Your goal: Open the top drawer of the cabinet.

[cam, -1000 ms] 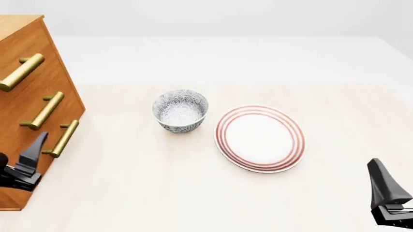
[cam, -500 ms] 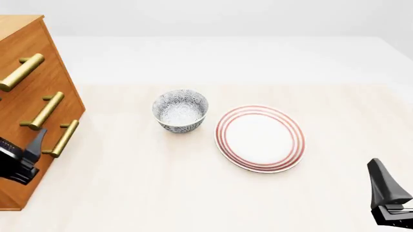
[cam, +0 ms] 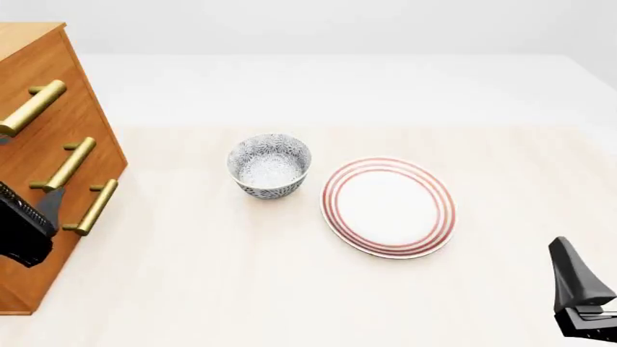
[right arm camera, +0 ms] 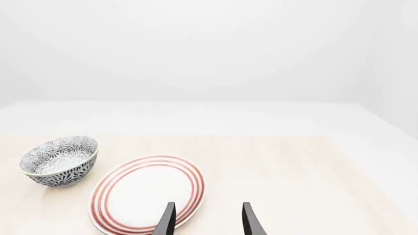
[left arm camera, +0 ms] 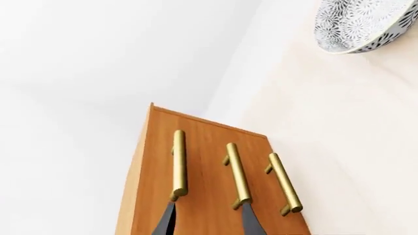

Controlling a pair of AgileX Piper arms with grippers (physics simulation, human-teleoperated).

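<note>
At the far left of the front view, a tall orange-brown wooden cabinet [cam: 48,144] on the pale worktop [cam: 289,289], three brass bar handles down its face. Uppermost, at upper left, the closed orange-brown top drawer [cam: 58,101] with its brass handle [cam: 34,107]. Lower left, the black left hand [cam: 34,224] in front of the cabinet's lower face, released, fingers [left arm camera: 250,220] spread and gripping nothing. Centre, a blue-patterned ceramic bowl [cam: 270,165]; just right of it, a white plate with red rings [cam: 388,207]. Lower right corner, the black right hand [cam: 579,296], released, well apart from the plate.
</note>
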